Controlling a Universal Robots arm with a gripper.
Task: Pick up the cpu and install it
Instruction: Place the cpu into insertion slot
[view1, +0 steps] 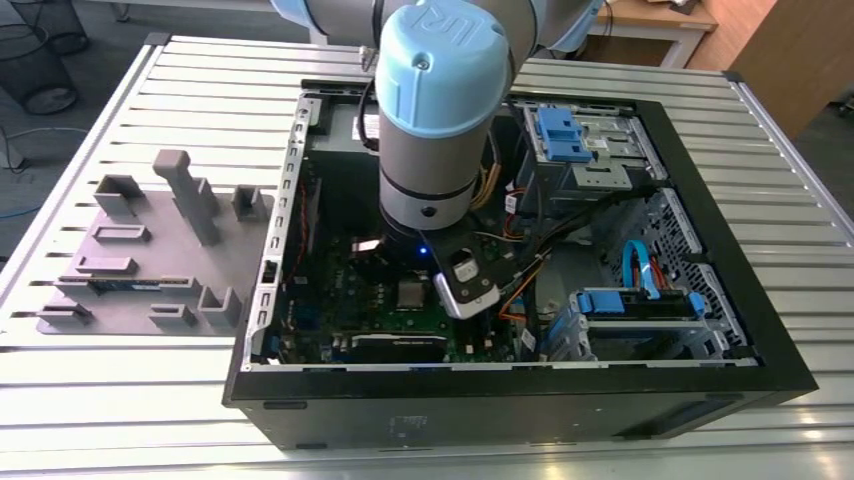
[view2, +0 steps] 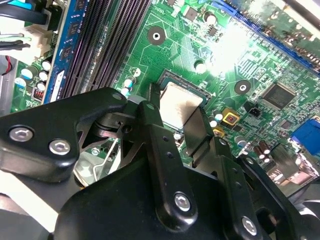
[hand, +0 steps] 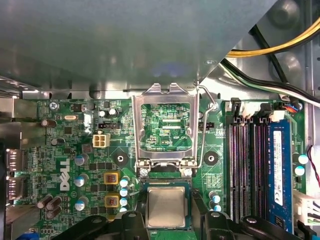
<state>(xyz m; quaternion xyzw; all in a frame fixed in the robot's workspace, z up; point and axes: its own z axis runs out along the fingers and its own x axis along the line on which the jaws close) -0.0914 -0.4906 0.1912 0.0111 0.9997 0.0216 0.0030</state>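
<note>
My pincer reaches down over the chip and straddles it. Whether it clamps the chip or only stands around it, I cannot tell. In both wrist views the chip lies flat, silvery top up, inside the square socket on the green board. Just past the chip, the socket's metal lid stands swung open, so the board shows through its window, and its thin wire lever is raised beside it. Two small yellow squares sit on the board close to the socket. On the socket's other side, in the first wrist view, run the long dark memory slots, and the outermost one holds a blue memory stick with a white label. Farther on, a grey metal box spans the board's far edge, and yellow and black cables trail away next to it. The exterior view shows my arm plunging straight down into the open black computer case, which has blue drive brackets at the right. The case lies on a slatted metal table. On the exterior view's left — well apart from the socket — a grey tray of part holders sits just beside the case.
</note>
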